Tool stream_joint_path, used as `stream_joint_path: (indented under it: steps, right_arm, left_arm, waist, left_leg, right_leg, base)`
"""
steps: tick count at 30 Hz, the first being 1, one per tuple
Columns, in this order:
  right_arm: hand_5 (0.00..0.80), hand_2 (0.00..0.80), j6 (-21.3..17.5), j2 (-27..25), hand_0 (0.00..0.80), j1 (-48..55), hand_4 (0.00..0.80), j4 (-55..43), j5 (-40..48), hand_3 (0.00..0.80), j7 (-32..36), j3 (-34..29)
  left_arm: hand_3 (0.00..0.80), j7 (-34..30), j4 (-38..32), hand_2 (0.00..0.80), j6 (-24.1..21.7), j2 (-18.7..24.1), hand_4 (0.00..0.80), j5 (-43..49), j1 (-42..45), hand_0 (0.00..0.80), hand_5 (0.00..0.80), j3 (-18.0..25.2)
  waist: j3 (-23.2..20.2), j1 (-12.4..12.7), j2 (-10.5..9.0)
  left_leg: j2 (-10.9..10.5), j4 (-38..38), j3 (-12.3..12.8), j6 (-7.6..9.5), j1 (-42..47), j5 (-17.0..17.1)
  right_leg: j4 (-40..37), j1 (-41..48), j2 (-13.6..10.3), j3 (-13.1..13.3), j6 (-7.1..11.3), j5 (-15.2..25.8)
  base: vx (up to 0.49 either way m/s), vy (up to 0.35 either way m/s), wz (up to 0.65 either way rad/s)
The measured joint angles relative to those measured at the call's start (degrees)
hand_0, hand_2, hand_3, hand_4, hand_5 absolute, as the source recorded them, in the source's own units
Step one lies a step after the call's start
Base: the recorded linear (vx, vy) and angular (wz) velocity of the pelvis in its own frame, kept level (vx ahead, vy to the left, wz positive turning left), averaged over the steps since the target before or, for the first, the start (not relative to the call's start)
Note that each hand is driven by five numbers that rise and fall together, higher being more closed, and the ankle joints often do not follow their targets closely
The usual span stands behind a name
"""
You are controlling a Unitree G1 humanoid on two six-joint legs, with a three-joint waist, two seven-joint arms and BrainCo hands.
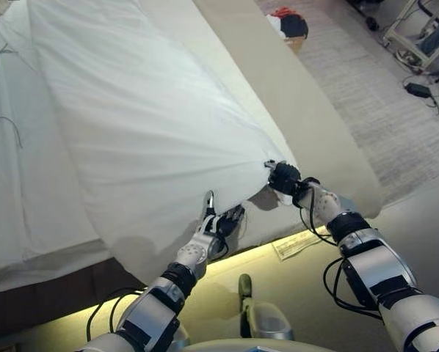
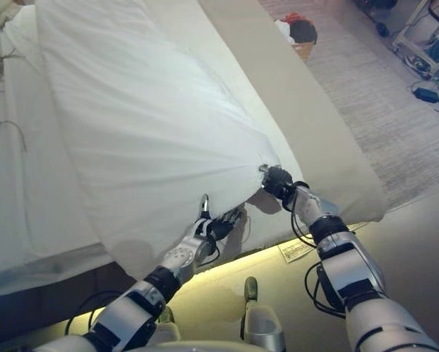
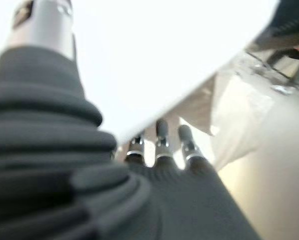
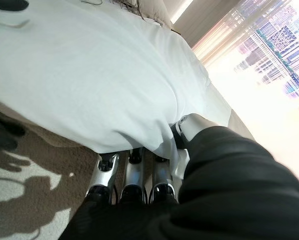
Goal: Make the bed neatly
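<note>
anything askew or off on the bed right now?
Yes. The white duvet lies skewed across the bed, bare sheet showing along one side. Its near corner is bunched where the right hand pinches it, and the edge sags over the left hand. A clothes-filled basket sits on the floor beyond.

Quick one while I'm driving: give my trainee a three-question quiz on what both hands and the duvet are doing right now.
1. True or false: the right robot hand pinches the white duvet at its near corner.
2. Where is the left robot hand? A) flat on top of the duvet B) at the duvet's near edge, fingers tucked under the cloth C) away from the bed
3. Fill in: the tan panel runs along the bed's ____ side.

Key: 1 true; 2 B; 3 right.
</note>
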Motion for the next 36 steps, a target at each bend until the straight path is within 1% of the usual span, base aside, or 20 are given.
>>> stream_joint_path:
  steps: [4,6,10,13,15,18,19,20,21,25,32,36]
  right_arm:
    - [0.8,0.8,-0.01,-0.71,0.8,0.1,0.8,-0.03,0.01,0.8,-0.36,-0.01]
    - [0.8,0.8,-0.01,-0.72,0.8,0.17,0.8,-0.03,0.02,0.8,-0.4,-0.01]
    - [0.8,0.8,-0.02,-1.06,0.8,0.45,0.8,-0.03,0.02,0.8,-0.43,-0.05]
    - [0.8,0.8,-0.08,-1.38,0.8,1.18,0.8,-0.05,0.02,0.8,-0.47,-0.29]
    - [0.8,0.8,-0.08,-1.42,0.8,1.46,0.8,-0.05,0.04,0.8,-0.84,-0.29]
    - [0.8,0.8,-0.08,-1.44,0.8,1.52,0.8,-0.05,0.06,0.8,-0.94,-0.3]
    - [0.8,0.8,-0.08,-1.45,0.8,1.61,0.8,-0.05,0.07,0.8,-0.94,-0.39]
    - [0.8,0.8,-0.08,-1.52,0.8,1.85,0.8,-0.05,0.08,0.8,-0.94,-0.68]
    - [0.8,0.8,-0.09,-1.74,0.8,2.16,0.8,-0.05,0.08,0.8,-0.92,-0.93]
    - [0.8,0.8,-0.1,-1.82,0.8,2.4,0.8,-0.08,0.08,0.8,-0.92,-1.83]
    - [0.8,0.8,-0.09,-1.8,0.8,2.6,0.8,-0.21,0.08,0.8,-0.85,-1.82]
    - [0.8,0.8,-0.06,-1.78,0.8,3.92,0.8,-1.89,0.08,0.8,-0.82,-1.82]
  left_arm:
    - [0.0,0.03,0.03,0.0,-1.25,-0.38,0.0,-0.03,0.05,0.0,0.0,1.14]
    - [0.0,0.04,0.04,0.0,-1.47,-0.41,0.0,-0.08,0.06,0.0,0.0,2.21]
    - [0.0,0.18,0.06,0.0,-2.47,-0.17,0.0,-0.56,0.34,0.0,0.0,2.4]
    - [0.0,0.48,0.3,0.0,-2.52,-0.15,0.0,-0.57,0.64,0.0,0.0,4.62]
    - [0.0,0.5,0.49,0.0,-2.53,0.22,0.0,-0.58,0.97,0.0,0.0,5.08]
    - [0.0,0.5,1.18,0.0,-2.52,0.58,0.0,-0.58,1.52,0.0,0.0,7.25]
    - [0.0,0.5,1.55,0.0,-2.52,0.9,0.0,-0.58,1.53,0.0,0.0,7.35]
    - [0.355,0.5,1.96,0.355,-2.52,1.07,0.355,-0.58,1.53,0.355,0.355,7.64]
    - [0.8,0.5,2.18,0.8,-2.5,1.04,0.8,-0.58,1.61,0.8,0.8,8.39]
    - [0.8,0.24,2.22,0.8,-2.49,2.24,0.8,-0.57,1.69,0.8,0.8,8.88]
    - [0.8,-0.71,1.97,0.8,-2.44,2.46,0.8,0.15,1.64,0.8,0.8,9.95]
    - [0.8,-0.72,1.94,0.8,-2.4,2.44,0.8,0.68,1.74,0.8,0.8,10.14]
  waist:
    - [0.03,0.26,0.35]
    - [0.03,0.62,0.35]
    - [0.04,1.38,0.36]
    - [0.06,1.46,0.38]
    - [0.07,1.74,0.38]
    - [0.08,1.91,0.37]
    - [0.09,2.06,0.37]
    - [0.09,2.37,0.37]
    - [0.15,2.83,0.36]
    - [0.9,2.93,0.19]
    - [1.27,3.03,-0.37]
    - [1.51,3.12,-0.85]
  left_leg:
    - [0.02,-0.1,-1.22,-0.03,-0.75,0.35]
    - [0.0,-0.11,-1.29,-0.02,-0.75,0.36]
    - [0.06,-0.13,-1.61,0.02,-1.02,0.46]
    - [0.11,-0.22,-2.84,0.0,-1.75,0.76]
    - [0.19,-0.44,-2.95,-0.04,-1.72,0.85]
    - [0.35,-0.93,-3.04,-0.12,-1.64,1.11]
    - [0.45,-1.06,-3.12,-0.19,-1.63,1.22]
    - [0.57,-1.15,-3.18,-0.26,-1.62,1.27]
    - [0.7,-1.18,-3.26,-0.29,-1.62,1.3]
    - [0.82,-1.34,-4.3,-0.43,-1.63,1.54]
    - [0.86,-1.55,-4.5,-0.45,-1.43,1.58]
    - [0.86,-1.91,-4.52,-0.44,-0.38,1.58]
  right_leg:
    - [-0.01,-0.07,-0.05,-1.06,-0.02,-0.03]
    - [-0.02,-0.04,-0.06,-1.13,-0.01,-0.06]
    - [-0.02,0.02,-0.08,-1.57,-0.02,-0.14]
    - [-0.04,-0.01,-0.11,-2.66,-0.06,-0.24]
    - [-0.05,0.0,-0.01,-2.78,-0.08,-0.3]
    - [-0.06,0.01,0.15,-3.03,-0.12,-0.38]
    - [-0.06,0.03,0.26,-3.18,-0.17,-0.42]
    - [-0.07,0.06,0.38,-3.28,-0.24,-0.47]
    - [-0.07,0.1,0.5,-3.39,-0.3,-0.51]
    - [-0.07,0.58,0.64,-4.23,-0.38,-0.7]
    - [-0.08,0.89,0.69,-4.46,-0.36,-0.75]
    - [-0.1,1.9,0.69,-4.63,-0.26,-0.95]
  base:
    - [-0.021,-0.024,0.13]
    - [-0.003,-0.005,0.02]
    - [-0.018,-0.014,0.05]
    - [-0.026,-0.019,0.16]
    - [-0.012,-0.013,0.05]
    - [0.002,-0.004,0.01]
    - [0.009,-0.014,0.04]
    - [0.008,-0.013,0.04]
    - [0.007,-0.019,0.06]
    - [0.0,-0.027,0.1]
    - [0.001,-0.004,0.0]
    - [0.0,0.0,0.0]
